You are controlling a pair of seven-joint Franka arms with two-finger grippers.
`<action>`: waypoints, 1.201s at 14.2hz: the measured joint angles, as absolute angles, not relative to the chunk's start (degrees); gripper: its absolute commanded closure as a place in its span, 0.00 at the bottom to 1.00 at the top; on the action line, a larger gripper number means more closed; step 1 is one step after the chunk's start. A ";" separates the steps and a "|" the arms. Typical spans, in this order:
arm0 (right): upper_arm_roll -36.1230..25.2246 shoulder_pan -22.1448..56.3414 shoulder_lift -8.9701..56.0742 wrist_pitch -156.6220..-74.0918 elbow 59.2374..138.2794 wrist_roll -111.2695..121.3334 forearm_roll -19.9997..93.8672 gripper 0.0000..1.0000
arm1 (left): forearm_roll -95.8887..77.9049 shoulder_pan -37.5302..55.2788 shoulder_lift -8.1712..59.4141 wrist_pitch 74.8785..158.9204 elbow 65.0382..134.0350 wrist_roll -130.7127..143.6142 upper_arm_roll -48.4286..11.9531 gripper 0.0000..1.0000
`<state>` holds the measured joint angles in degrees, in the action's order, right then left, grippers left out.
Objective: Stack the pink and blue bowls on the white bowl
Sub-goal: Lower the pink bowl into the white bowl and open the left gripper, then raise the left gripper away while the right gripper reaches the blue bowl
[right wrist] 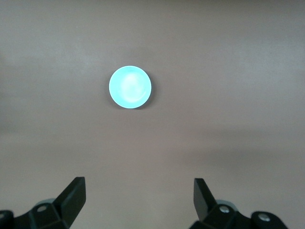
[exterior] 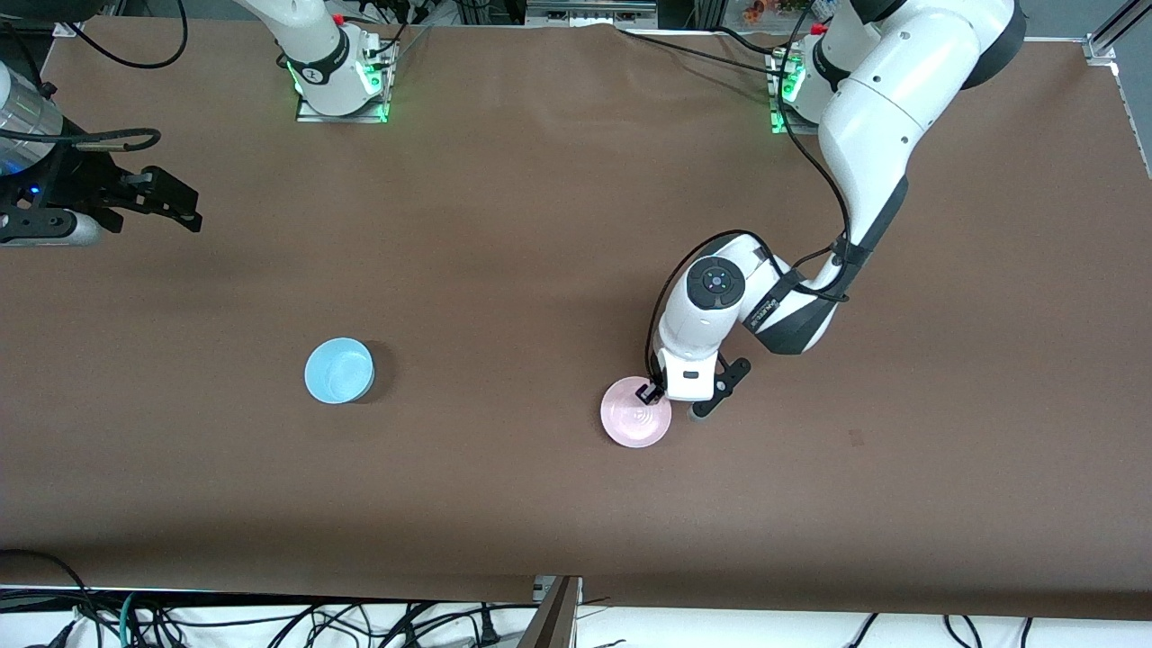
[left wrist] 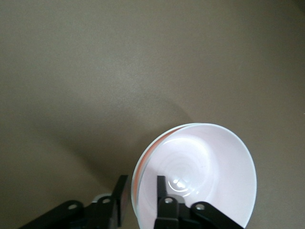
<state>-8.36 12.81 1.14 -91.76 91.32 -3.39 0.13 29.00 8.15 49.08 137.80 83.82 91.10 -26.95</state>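
Pink bowl (exterior: pixel 635 415) sits nested in the white bowl (left wrist: pixel 137 183); left gripper (exterior: pixel 670 403) straddles its rim, apparently releasing (right gripper (exterior: pixel 171 209) waits, spread empty).

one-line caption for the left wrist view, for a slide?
Left gripper straddling the rim of the round pale pink plastic bowl, nested in a white bowl on the brown table.

Brown table (exterior: pixel 540 225) (a small dark spot (exterior: pixel 856 437)); cables (exterior: pixel 270 621) below its edge.
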 measured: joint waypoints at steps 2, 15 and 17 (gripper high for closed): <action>-8.38 12.81 1.14 -91.78 91.33 -3.39 0.13 0.00 | 29.00 8.19 49.07 137.47 82.23 91.10 -26.96 0.21; -8.53 12.72 7.69 -95.32 91.51 -3.39 0.13 0.00 | 26.61 8.97 42.51 95.06 60.48 81.64 -34.70 0.22; -8.53 12.69 11.45 -97.25 91.54 -3.38 0.11 0.00 | 26.61 9.14 39.01 87.54 59.76 74.01 -34.68 0.22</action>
<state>-8.53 12.69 11.45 -97.25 91.54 -3.38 0.11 26.61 9.14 39.01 87.54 59.76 74.01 -34.68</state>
